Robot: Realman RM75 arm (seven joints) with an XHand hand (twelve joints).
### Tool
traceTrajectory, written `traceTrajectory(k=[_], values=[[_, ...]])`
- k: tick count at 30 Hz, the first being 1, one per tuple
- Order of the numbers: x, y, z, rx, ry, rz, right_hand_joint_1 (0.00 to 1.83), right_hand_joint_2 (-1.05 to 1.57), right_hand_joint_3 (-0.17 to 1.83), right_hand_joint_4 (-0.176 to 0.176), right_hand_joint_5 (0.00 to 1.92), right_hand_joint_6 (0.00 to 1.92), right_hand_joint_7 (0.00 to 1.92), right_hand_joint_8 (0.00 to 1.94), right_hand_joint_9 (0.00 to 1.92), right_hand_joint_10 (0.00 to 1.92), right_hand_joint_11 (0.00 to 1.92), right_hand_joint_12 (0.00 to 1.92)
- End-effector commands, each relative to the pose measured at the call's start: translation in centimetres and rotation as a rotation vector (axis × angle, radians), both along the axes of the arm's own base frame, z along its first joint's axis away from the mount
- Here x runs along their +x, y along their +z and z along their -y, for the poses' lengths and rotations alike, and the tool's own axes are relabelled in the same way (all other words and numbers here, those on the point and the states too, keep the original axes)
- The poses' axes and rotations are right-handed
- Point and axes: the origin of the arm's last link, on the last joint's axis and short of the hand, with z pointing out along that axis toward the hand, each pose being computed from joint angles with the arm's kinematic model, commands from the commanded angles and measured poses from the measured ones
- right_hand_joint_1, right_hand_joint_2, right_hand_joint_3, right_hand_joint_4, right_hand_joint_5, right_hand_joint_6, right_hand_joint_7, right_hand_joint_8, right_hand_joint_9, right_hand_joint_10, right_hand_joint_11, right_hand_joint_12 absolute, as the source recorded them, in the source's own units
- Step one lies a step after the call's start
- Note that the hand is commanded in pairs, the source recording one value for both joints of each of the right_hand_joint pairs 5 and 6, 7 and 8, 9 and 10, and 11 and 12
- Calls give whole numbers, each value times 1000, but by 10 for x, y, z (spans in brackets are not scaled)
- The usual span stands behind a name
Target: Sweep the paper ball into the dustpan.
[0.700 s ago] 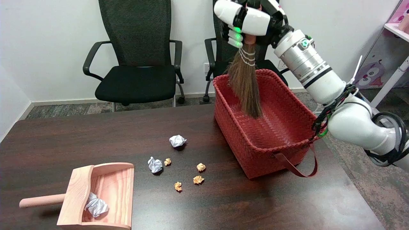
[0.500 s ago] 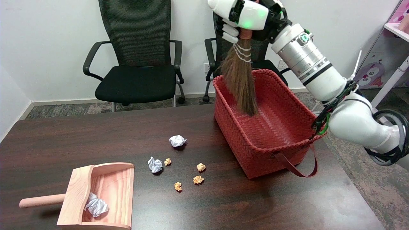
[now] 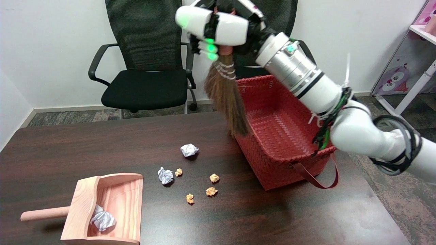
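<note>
Item 1, right hand [image 3: 218,27]: raised high over the table's far side, fingers wrapped round the handle of a small brush [image 3: 227,97], which it grips at the top; green lights glow on the fingers

Item 2, brush: brown bristles bound with pale cord near the handle, hanging downward and slightly tilted, tip in the air in front of the left rim of the basket [image 3: 282,149]; whether bristles touch the rim cannot be told

Item 3, basket: red, woven, with a dark red strap handle at its near end; stands on the right part of the table [image 3: 306,217]

Item 4, paper balls on the table, loose:
- white paper ball [image 3: 189,149], nearest the basket, left of it
- second white paper ball [image 3: 165,176], nearer the dustpan [image 3: 109,211]
- small orange scrap [image 3: 178,172], just beside the second white ball
- three orange scraps [image 3: 211,191] in a loose group further right and nearer the camera

Item 5, dustpan: pale wood, round handle pointing left, at the table's near left corner, mouth open toward the right; holds one crumpled white ball [image 3: 102,219] inside, against its left wall

Item 6, table: dark brown wood grain

Item 7, background: two black office chairs [image 3: 146,68] against a white wall
</note>
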Motion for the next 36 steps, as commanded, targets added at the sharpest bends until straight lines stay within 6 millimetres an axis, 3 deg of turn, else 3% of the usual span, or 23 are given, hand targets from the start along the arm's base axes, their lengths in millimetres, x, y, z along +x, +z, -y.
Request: traceTrajectory(k=[1,9,16,23,36], values=[[-41,-77,15,43,3,-111,972,1438,1392,176,1920,1920,1920,1920,1920,1920,1920,1920],[-76,-103,34,-85,23,-169,968,1444,1388,176,1920,1920,1920,1920,1920,1920,1920,1920],[-102,-98,34,-242,12,-235,968,1441,1386,176,1920,1920,1920,1920,1920,1920,1920,1920],[-120,-98,26,-330,-35,-296,969,1412,1418,176,1920,1920,1920,1920,1920,1920,1920,1920],[-159,-116,5,-270,-95,-383,975,1338,1443,176,1920,1920,1920,1920,1920,1920,1920,1920]])
